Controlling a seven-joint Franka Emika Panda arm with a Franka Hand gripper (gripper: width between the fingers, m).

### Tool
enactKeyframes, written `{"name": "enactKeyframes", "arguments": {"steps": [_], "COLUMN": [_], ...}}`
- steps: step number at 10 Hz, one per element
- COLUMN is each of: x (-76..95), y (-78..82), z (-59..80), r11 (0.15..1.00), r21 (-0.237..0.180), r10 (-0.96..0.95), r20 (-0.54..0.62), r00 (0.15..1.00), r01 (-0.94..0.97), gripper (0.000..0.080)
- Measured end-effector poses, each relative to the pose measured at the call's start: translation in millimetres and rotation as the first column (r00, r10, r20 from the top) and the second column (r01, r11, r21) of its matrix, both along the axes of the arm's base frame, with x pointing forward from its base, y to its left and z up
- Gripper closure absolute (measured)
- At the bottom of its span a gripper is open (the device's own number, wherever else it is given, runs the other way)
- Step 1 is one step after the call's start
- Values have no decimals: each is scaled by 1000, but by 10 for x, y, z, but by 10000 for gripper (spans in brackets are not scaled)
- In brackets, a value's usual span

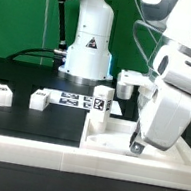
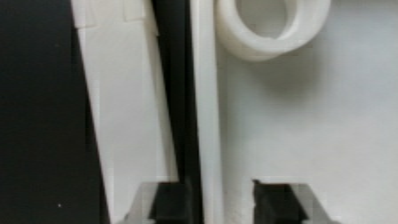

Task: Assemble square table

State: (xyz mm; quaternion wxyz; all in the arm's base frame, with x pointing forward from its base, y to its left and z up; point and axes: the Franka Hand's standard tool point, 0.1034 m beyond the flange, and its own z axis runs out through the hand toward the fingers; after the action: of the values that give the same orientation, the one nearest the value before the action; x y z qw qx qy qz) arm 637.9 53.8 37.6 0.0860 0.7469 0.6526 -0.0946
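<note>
While the arm is leaning low over the corner enclosed by the long white rail (image 1: 33, 152), the gripper (image 1: 136, 143) is straddling one edge of the square slab (image 1: 105, 134), which is lying flat on the table (image 1: 36, 78) inside that rail at the exterior view's right. In the wrist view the two dark fingers (image 2: 160, 200) are closed, one on each side of the slab's raised edge (image 2: 199, 120), with that edge clamped between them.

One finger is sitting down in the narrow dark slot between the slab and a white band (image 2: 116, 110) that is probably the rail. The risk, by this reading, is that dragging here is going to jam that finger against the rail or tip the slab, since the hold is on a thin edge only. A recessed hole (image 2: 267, 22) is lying near the grip line.

Room is opening toward the exterior view's left, where bare black table is stretching past the marker board (image 1: 74, 102), a leg block (image 1: 1, 92) and a second leg block (image 1: 39, 99); an upright leg block (image 1: 100, 103) is standing near the slab's far side.
</note>
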Motion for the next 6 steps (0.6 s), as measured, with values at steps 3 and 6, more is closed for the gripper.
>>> {"name": "enactKeyframes", "arguments": {"steps": [3, 6], "x": [41, 52], "y": [-36, -223], "z": [134, 439], "r11": [1000, 999], "r21": [-14, -38], "r10": [2, 2], "r20": [-1, 21], "r00": [1000, 1000], "r01": [-2, -1], "gripper": [234, 154]}}
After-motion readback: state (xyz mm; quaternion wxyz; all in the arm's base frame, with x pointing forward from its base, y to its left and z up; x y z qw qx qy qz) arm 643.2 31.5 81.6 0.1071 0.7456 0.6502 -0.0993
